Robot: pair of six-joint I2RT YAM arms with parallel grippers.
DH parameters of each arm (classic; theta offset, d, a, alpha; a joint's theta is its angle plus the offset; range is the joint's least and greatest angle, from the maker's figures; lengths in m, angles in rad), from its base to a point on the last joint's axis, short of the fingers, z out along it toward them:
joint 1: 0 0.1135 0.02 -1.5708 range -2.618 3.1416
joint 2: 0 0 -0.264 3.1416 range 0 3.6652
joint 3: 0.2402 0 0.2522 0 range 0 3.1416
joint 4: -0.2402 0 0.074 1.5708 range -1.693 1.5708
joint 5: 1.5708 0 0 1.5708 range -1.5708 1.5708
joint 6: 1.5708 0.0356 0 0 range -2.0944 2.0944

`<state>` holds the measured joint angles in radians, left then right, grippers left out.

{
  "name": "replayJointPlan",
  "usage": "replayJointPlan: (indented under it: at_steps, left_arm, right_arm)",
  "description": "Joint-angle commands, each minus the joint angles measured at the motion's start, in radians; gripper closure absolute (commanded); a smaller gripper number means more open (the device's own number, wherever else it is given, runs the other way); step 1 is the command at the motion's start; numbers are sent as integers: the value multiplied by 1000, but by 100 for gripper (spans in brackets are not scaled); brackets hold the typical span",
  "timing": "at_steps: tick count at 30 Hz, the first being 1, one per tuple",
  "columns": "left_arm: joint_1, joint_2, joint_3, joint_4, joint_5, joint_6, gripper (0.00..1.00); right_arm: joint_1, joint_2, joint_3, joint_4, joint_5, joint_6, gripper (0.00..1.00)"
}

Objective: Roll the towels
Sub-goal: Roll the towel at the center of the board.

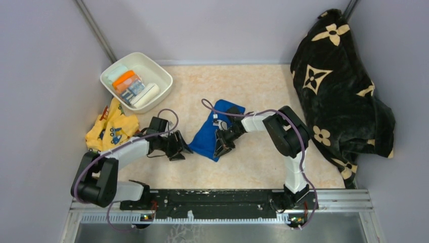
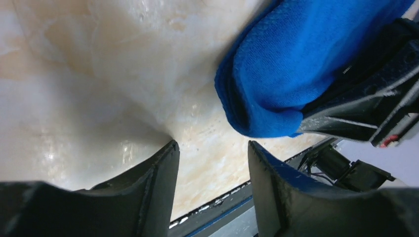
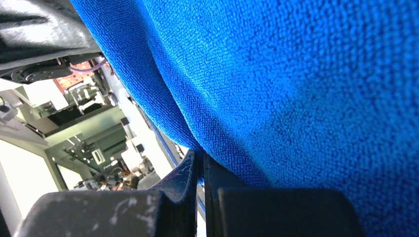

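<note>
blue towel (image 1: pixel 212 126): solid royal blue, fine looped nap, folded over on itself. the left wrist view shows a rounded, layered fold edge (image 2: pixel 247 103) at its near-left end. it lies mid-table, running far-right to near-left.

right gripper (image 1: pixel 221 148) sits on the towel's near end. its fingers are pressed together (image 3: pixel 202 160) with the cloth's edge nipped between them. the rest of the cloth fills the right wrist view above the fingers.

left gripper (image 1: pixel 183 148) is just left of the towel, low over the table (image 1: pixel 243 172). its fingers stand apart (image 2: pixel 212 145) with only bare tabletop between them. the fold edge is just past its fingertips, not touching. the two grippers are close together, with the towel's near-left corner between them.

around it:
- white tub (image 1: pixel 163 76) at far left, holding a cream-white roll (image 1: pixel 147 95) and a printed roll (image 1: pixel 132 88) with an orange end
- yellow cloth (image 1: pixel 112 130) crumpled at left, near side of the tub, just behind the left arm
- black blanket (image 1: pixel 336 96) heaped along the right edge, well apart from the towel
</note>
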<state>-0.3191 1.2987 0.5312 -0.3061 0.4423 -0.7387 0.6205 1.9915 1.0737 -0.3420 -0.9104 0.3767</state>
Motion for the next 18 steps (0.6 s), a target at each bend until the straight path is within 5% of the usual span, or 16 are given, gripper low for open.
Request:
replayJointPlan:
  at_steps: [1,10,18]
  left_arm:
    - [-11,74,34,94,35,-17,46]
    - [-15,136,86,133,7,-33,49]
    - [-15,220,118,146,-16,-33,49]
  right_arm:
    - [-10,5,51,-5,20,-34,100]
    - [-10,-28,53,-15,48,-39,97]
    - [3,-153,86,-87,200,-99,76]
